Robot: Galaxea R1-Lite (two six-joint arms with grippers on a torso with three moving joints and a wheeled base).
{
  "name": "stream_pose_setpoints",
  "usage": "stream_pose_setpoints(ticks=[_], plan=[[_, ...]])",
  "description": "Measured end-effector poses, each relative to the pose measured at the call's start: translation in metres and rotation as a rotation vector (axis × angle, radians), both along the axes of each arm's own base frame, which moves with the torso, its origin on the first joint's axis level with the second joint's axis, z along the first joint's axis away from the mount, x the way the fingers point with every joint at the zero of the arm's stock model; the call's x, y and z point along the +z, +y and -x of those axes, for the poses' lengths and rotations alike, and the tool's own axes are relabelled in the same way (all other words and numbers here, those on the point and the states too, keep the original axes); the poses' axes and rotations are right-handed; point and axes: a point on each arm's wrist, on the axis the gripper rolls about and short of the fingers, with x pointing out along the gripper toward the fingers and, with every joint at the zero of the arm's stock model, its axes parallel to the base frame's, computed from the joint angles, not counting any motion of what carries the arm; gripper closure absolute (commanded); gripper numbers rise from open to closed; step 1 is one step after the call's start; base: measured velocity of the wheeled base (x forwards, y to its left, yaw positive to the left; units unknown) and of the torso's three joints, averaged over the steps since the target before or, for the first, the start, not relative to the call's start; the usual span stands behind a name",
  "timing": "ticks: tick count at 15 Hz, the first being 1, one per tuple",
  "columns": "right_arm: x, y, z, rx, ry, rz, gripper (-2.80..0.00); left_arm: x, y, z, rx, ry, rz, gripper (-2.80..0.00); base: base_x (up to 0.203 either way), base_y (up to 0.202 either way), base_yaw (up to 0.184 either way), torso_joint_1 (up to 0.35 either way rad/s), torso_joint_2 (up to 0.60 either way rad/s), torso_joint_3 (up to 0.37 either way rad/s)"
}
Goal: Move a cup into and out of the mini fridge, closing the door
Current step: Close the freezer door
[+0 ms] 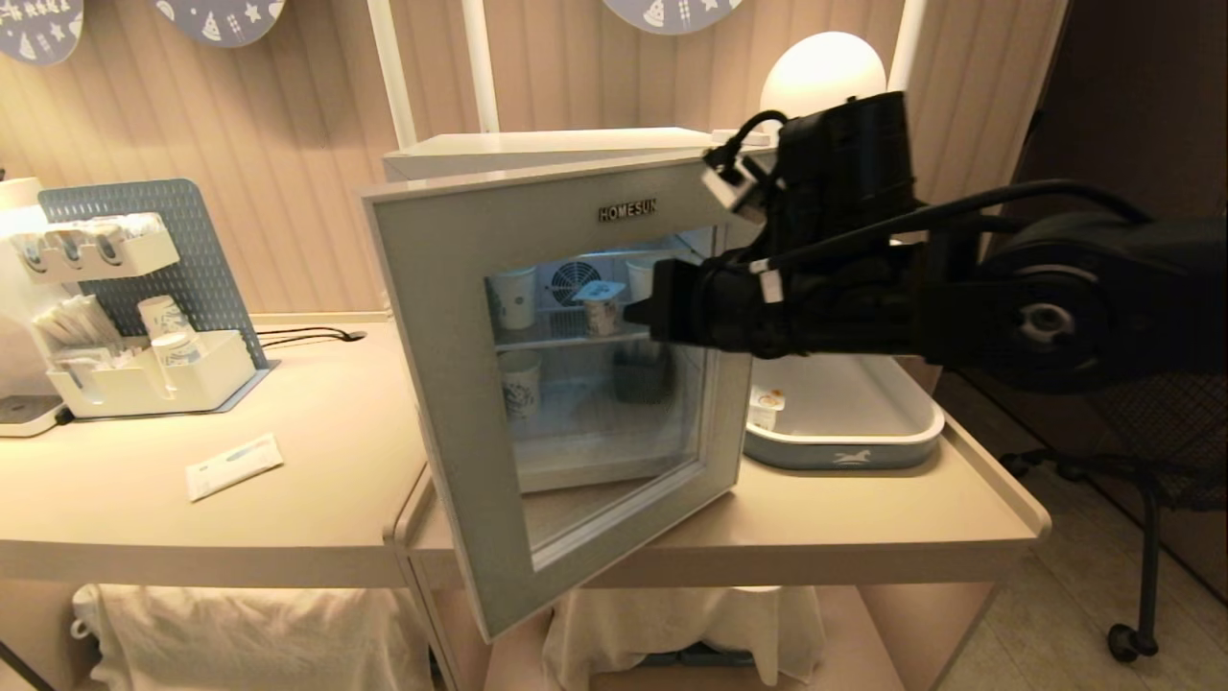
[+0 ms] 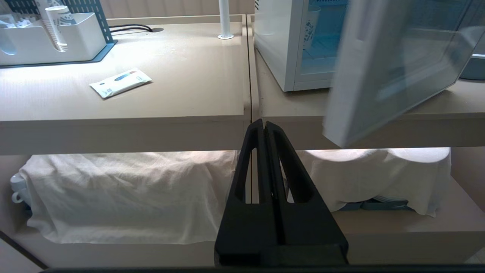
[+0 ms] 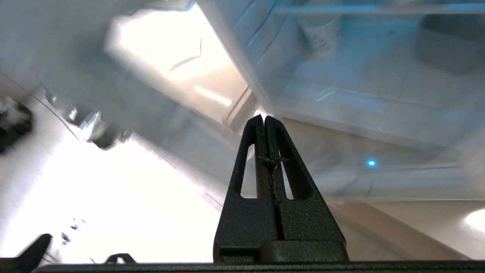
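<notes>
Wall: pale beige vertically ribbed panelling, with round grey-blue printed discs hanging along the top.
Posts: three white round uprights rising behind the tables.
Light: a glowing white globe lamp at the back right.
Tables: two cream flat-topped tables set edge to edge, with a narrow seam between them.
Under the tables: crumpled white cloths draped over a lower shelf.
Floor: light wood-look boards at the right.
Chair: a black metal-framed chair on castors at the far right.
</notes>
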Motion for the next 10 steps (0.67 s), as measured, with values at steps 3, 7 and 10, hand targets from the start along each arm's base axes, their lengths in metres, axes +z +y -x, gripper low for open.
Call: stream_pose_setpoints(ticks=[3,7,10], plan=[[-0.009,0.036,-0.007,0.001,-0.003,0.077,0.00,0.000,0.000,0.000,0.000,0.000,0.000,0.00,0.000,0.000,0.000,0.000,0.00,0.000],[-0.011,0.060,-0.015,-0.002,-0.062,0.126,0.00,0.000,0.000,0.000,0.000,0.000,0.000,0.00,0.000,0.000,0.000,0.000,0.00,0.000],[-0.016,0.069,-0.028,-0.096,-0.197,0.183,0.00,0.000,0.000,0.000,0.000,0.000,0.000,0.00,0.000,0.000,0.000,0.000,0.00,0.000]])
